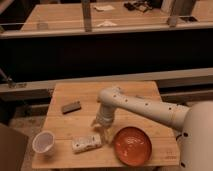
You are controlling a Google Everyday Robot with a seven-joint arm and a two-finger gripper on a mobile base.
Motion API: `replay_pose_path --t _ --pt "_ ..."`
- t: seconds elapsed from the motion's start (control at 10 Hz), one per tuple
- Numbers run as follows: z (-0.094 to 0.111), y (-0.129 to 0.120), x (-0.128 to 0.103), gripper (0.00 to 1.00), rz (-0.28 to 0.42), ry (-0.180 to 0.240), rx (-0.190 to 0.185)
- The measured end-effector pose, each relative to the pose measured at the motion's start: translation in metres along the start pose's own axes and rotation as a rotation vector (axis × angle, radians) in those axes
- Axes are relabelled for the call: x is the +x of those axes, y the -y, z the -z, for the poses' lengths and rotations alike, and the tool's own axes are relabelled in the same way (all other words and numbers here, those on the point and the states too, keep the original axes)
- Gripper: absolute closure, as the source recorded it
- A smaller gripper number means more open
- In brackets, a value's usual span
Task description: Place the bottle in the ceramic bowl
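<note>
Currently, gripper (pixel 100 128) hangs low over table (pixel 80 91), jaws spread, nothing held, just at 1 o'clock of bottle (pixel 86 143). Bottle lies on its side nr front edge, at 9 o'clock of ceramic bowl (pixel 132 145), close but apart. White cup (pixel 43 142) sits at 9 o'clock of bottle; dark flat obj. (pixel 71 107) at 11. Step in hand, by my reading: approach for grasp. Recommend: shift twd 7 o'clock, centre over bottle's mid-body, jaws across its short axis, descend w/o nudging it, close firmly, lift clear of bowl rim before carrying twd 3 o'clock.
</note>
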Motion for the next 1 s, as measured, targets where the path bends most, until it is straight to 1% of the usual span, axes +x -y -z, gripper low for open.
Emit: replay_pose_path --t 0.2,0.6,0.9,1.0 --pt "-0.002 0.002 -0.006 0.2 0.004 0.003 -0.002" --pt "-0.007 -0.005 -0.007 0.2 0.011 0.01 -0.007" --pt "-0.014 -0.002 -0.012 0.2 0.009 0.018 -0.004" --pt "-0.017 -0.003 -0.01 0.2 0.006 0.022 -0.006"
